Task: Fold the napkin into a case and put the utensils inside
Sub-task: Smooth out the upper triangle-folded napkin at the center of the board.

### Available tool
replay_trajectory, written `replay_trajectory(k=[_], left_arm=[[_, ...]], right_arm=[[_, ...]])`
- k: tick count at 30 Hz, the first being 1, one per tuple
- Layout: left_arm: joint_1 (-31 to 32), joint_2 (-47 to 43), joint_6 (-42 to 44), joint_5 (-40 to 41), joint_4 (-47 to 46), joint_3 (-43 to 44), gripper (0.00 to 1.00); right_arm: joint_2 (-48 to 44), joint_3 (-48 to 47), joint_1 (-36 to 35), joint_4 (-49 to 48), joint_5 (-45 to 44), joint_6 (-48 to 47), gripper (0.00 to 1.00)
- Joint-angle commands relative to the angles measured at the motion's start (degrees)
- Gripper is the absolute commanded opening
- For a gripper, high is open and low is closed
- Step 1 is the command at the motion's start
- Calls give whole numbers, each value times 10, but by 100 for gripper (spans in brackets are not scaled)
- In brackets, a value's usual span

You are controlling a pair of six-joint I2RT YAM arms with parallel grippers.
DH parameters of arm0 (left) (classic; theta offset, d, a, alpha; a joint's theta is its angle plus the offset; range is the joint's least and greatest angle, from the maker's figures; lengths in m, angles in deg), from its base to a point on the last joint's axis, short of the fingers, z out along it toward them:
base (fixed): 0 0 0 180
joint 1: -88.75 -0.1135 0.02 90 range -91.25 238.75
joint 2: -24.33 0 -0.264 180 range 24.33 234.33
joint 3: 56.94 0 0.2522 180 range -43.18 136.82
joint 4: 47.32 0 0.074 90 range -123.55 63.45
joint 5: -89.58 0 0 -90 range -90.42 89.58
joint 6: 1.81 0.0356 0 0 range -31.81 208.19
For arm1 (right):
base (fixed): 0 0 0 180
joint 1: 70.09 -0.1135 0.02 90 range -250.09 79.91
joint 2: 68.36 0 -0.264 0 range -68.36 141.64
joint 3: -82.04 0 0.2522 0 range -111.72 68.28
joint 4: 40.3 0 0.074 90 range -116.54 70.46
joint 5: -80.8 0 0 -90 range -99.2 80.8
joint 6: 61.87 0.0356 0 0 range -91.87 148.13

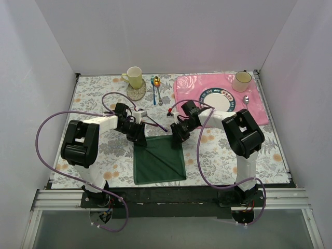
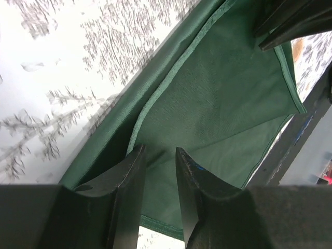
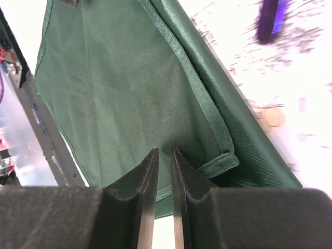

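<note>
The dark green napkin lies folded flat in front of the arm bases, its far edge between the two grippers. My left gripper is down on its far left corner. In the left wrist view its jaws stand a little apart over the cloth. My right gripper is at the far right corner, and its jaws are nearly together over the cloth, not yet closed on it. A slim purple utensil lies just beyond the napkin, blurred in the right wrist view.
A pink rose placemat at the back right holds a plate, a cup and a silver spoon. A yellow cup on a coaster, plus blue and gold spoons, stand at the back.
</note>
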Motion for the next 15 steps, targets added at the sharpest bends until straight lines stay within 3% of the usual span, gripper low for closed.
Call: replay_trajectory(k=[1, 9, 15], left_arm=[[0, -55, 33, 27, 33, -31, 29], [0, -61, 58, -1, 41, -18, 31], [15, -57, 67, -1, 37, -1, 33]], right_arm=[[-20, 40, -25, -11, 3, 10, 24], [-62, -16, 1, 21, 30, 31, 26], [-39, -89, 34, 78, -22, -22, 32]])
